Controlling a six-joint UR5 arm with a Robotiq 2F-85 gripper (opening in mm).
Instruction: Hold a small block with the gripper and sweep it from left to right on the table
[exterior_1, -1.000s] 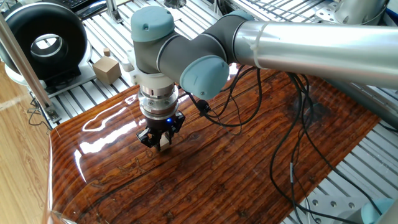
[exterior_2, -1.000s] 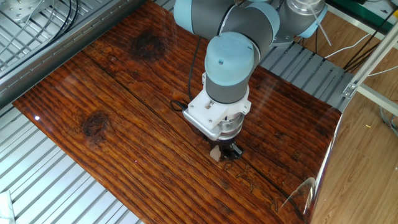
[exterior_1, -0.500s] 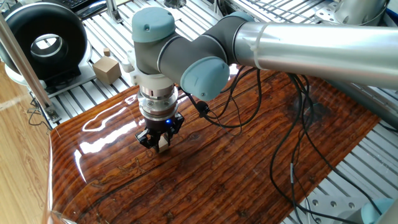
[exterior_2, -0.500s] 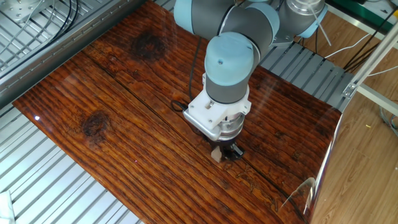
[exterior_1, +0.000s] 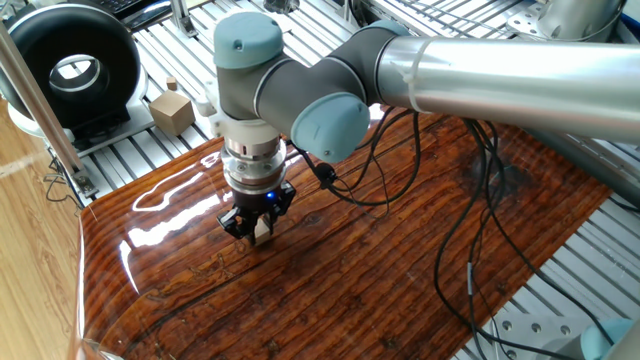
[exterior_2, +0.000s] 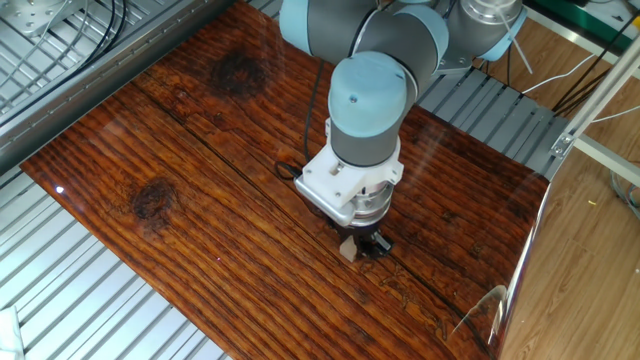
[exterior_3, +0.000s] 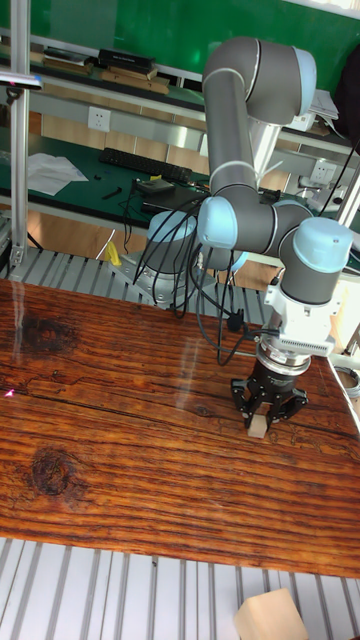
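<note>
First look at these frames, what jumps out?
The big silver-grey arm with light blue caps reaches over the glossy reddish-brown table, wrist pointing straight down. Its black claw is shut on a small block at the board's surface. Off the board, a larger tan cube sits on the slatted aluminium frame beside a black ring-shaped unit.

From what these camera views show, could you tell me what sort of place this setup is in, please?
Most likely a robotics lab or workshop. A silver-grey robot arm with light blue joint caps works over a glossy reddish-brown wood-grain board mounted on a slatted aluminium frame, with a cluttered green workbench carrying a black keyboard behind.
</note>
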